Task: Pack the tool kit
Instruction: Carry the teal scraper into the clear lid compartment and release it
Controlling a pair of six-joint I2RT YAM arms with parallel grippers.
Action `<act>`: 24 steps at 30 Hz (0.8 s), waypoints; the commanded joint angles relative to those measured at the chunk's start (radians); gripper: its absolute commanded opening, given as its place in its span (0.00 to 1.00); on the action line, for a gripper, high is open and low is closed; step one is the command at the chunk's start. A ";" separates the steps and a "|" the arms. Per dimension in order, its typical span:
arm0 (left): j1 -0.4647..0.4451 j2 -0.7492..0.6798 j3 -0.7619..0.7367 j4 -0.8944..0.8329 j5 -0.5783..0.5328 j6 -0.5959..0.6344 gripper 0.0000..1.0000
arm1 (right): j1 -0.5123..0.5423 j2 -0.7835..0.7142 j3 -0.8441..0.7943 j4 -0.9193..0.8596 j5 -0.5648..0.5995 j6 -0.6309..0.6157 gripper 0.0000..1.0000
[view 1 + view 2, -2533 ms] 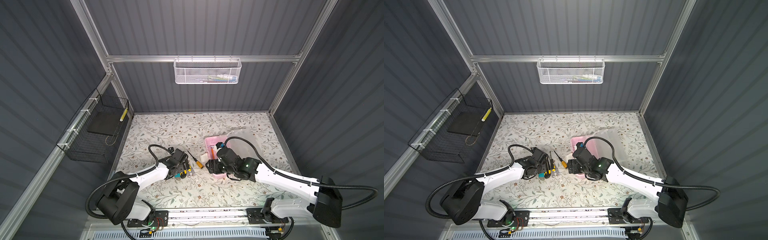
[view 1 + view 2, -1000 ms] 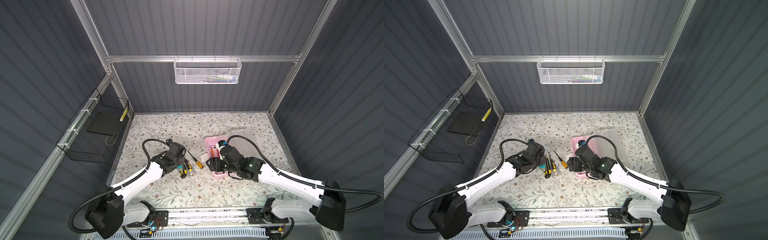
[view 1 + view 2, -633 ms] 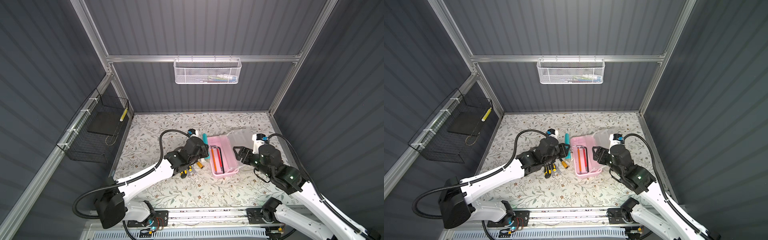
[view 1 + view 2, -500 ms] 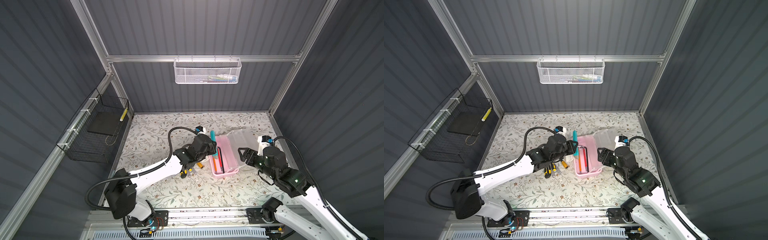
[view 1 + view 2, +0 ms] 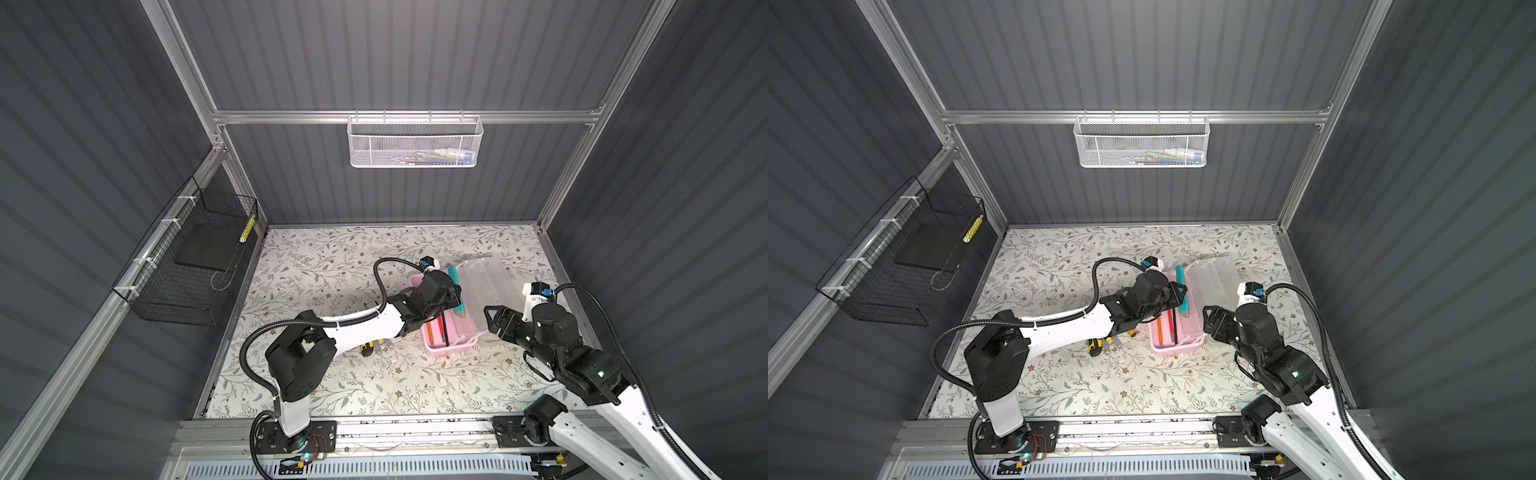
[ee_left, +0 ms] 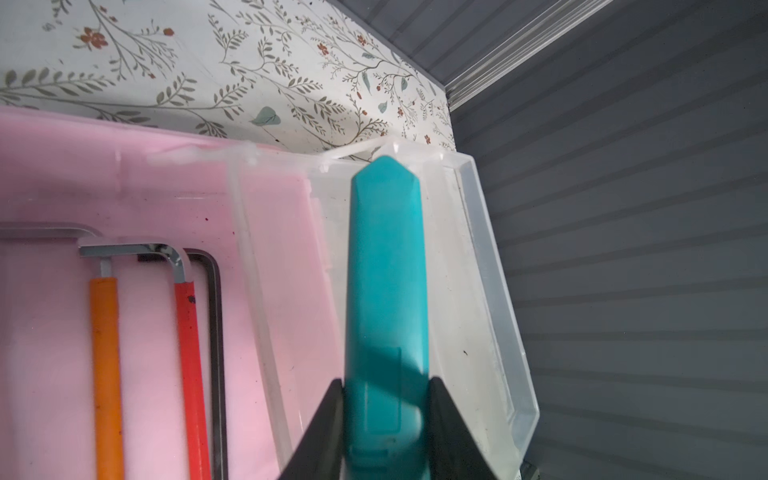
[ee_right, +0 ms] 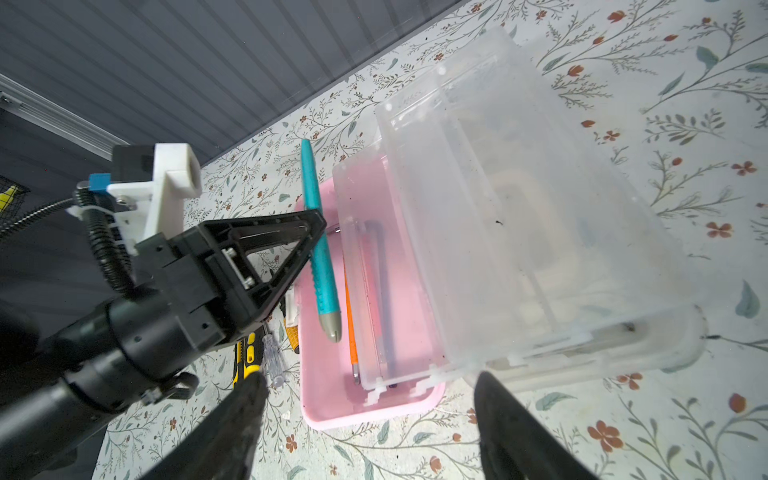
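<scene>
floral bench (image 5: 332, 270), with an open pink case (image 5: 451, 347) just right of its middle and the clear lid (image 5: 486, 286) swung open. the left hand (image 6: 385, 384) grips a teal utility knife (image 6: 386, 257) above the case, over the hex keys (image 6: 183, 332). the right hand (image 5: 487, 319) is wide and empty beside the lid. likely next step: lower the knife, level it and release. loose tools (image 5: 1100, 345) lie unpacked.

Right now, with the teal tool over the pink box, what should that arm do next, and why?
Probably draw the knife a little toward the near end of the case. The left gripper is clamped on it above the open case, where hex keys already lie, but the knife's tail appears to overhang the far rim. The right gripper hovers open at the near end.
</scene>
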 commanded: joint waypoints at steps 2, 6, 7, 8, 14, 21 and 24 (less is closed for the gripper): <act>-0.007 0.061 0.067 0.024 0.028 -0.053 0.00 | -0.006 -0.021 -0.025 -0.017 0.001 -0.008 0.79; -0.008 0.122 0.133 0.014 0.044 -0.060 0.00 | -0.005 -0.024 -0.041 -0.015 -0.007 -0.008 0.79; -0.009 0.137 0.143 0.013 0.046 -0.063 0.00 | -0.006 -0.023 -0.047 -0.012 -0.009 -0.008 0.79; -0.009 0.150 0.153 0.013 0.051 -0.068 0.00 | -0.006 -0.023 -0.051 -0.012 -0.013 -0.008 0.79; -0.009 0.232 0.218 -0.004 0.078 -0.088 0.00 | -0.008 -0.011 -0.060 -0.008 -0.022 -0.013 0.79; -0.009 0.291 0.253 -0.002 0.109 -0.101 0.00 | -0.010 -0.009 -0.062 -0.005 -0.027 -0.015 0.80; -0.009 0.302 0.257 0.005 0.119 -0.105 0.15 | -0.012 -0.008 -0.060 -0.007 -0.027 -0.017 0.80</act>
